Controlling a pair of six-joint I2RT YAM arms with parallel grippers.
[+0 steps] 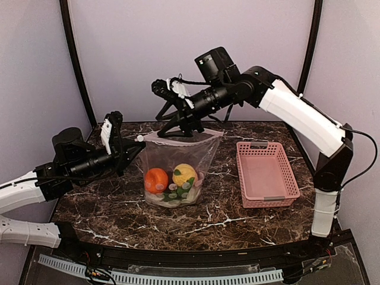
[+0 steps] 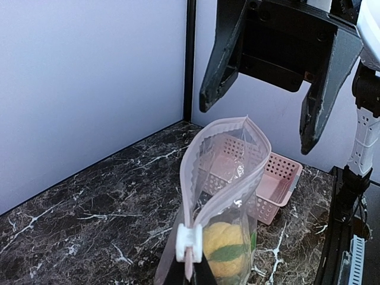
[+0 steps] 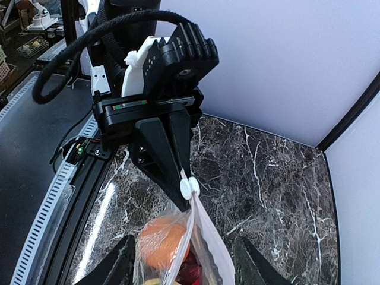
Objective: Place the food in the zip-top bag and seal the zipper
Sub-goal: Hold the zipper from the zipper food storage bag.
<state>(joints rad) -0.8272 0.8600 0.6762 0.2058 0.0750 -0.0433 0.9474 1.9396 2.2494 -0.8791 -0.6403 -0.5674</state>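
Note:
The clear zip-top bag (image 1: 178, 160) stands upright mid-table with its mouth open. Food lies inside it: an orange piece (image 1: 156, 180), a yellow piece (image 1: 184, 173) and small pale and green bits below them. The whitish-pink zipper (image 1: 181, 137) runs along the top, with its white slider (image 2: 189, 242) at the left end. My left gripper (image 1: 134, 148) is shut on the bag's left corner just under the slider. My right gripper (image 1: 178, 126) is open and hovers over the mouth, its fingers (image 3: 119, 267) on either side of the bag. The orange piece (image 3: 163, 237) shows through the plastic.
An empty pink lattice basket (image 1: 289, 172) stands to the right of the bag and shows behind it in the left wrist view (image 2: 285, 172). Dark marble table, purple walls behind and at the sides, a black rail along the near edge.

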